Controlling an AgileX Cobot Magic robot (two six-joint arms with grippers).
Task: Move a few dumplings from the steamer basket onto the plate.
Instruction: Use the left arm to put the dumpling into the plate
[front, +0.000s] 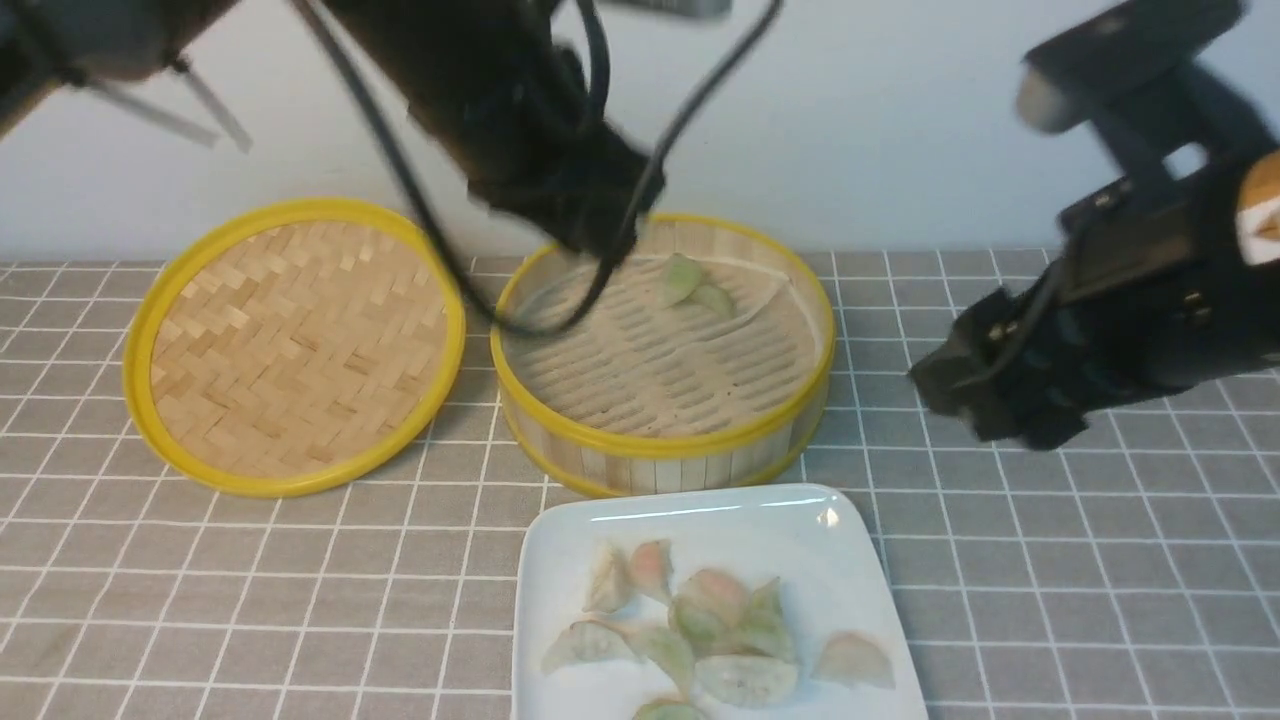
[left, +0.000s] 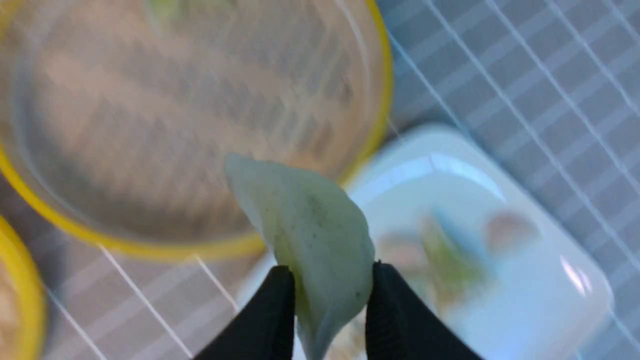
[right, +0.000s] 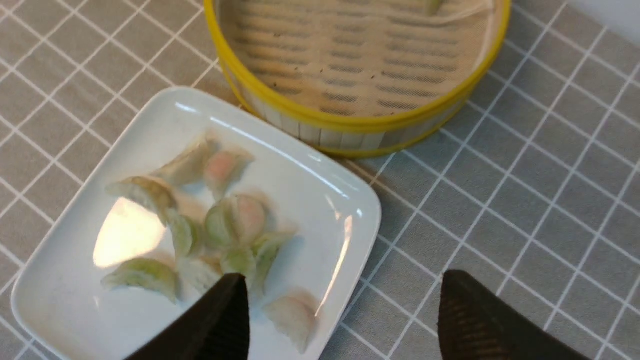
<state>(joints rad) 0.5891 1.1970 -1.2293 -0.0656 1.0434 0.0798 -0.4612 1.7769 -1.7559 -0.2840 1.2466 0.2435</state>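
Dumpling (left: 312, 225) sits pinched by one end in the left claw (left: 330, 280) above the steamer basket (front: 660, 445), probably so it drops freely onto the nearby plate (front: 720, 530), while the right claw (right: 345, 310) stands wide apart, holding nothing, likely leaving room.

From my end I see a grey table covering with a white line grid (front: 330, 590). Directly on it, ahead of my right claw (right: 345, 305) and off toward its left, sits the steamer basket (front: 660, 458). The plate (front: 850, 560) lies nearer, below and left of that claw. The woven lid (front: 300, 350) rests furthest from it, beyond the basket's left side.
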